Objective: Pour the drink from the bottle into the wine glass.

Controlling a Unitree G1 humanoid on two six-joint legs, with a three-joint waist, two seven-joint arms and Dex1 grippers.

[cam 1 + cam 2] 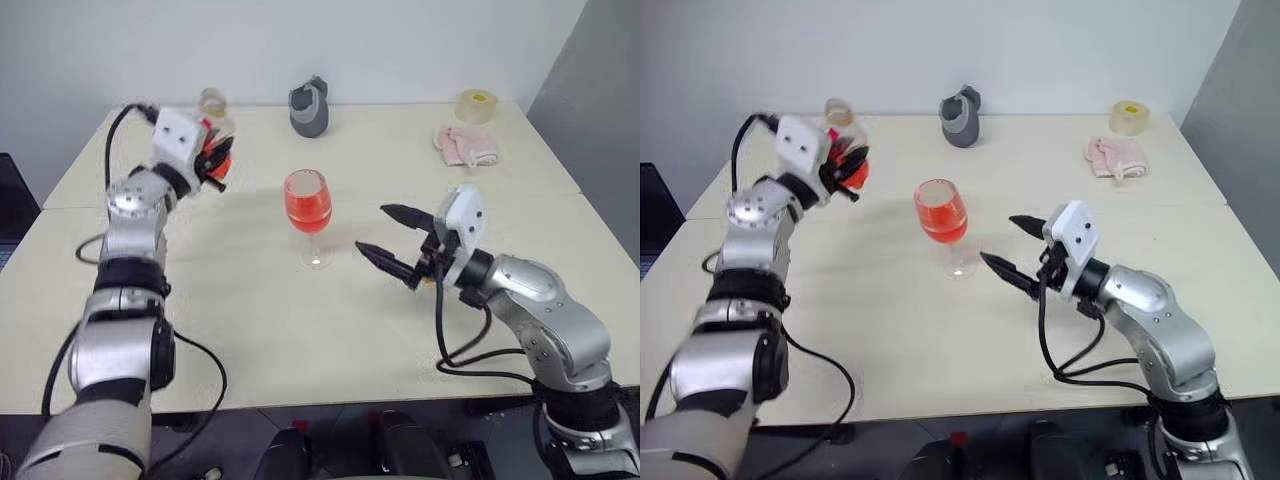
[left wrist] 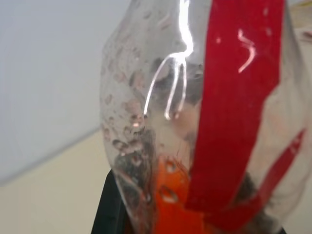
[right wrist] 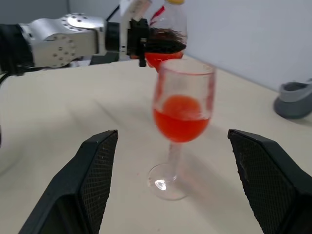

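Red translucent drink (image 1: 307,211) half-filled the clear stemmed wine glass (image 1: 308,215) at frame centre; pour looked largely done. Small clear plastic bottle (image 1: 214,150), upper left, sat clamped in left gripper (image 1: 213,163), little liquid remaining. Right gripper (image 1: 392,238) gaped empty beside glass

I can read no words, numbers or brand marks anywhere. The bottle (image 2: 234,112) in my left gripper (image 1: 212,160) carries a red and white label, but it shows me only a plain red band with no lettering I can make out.
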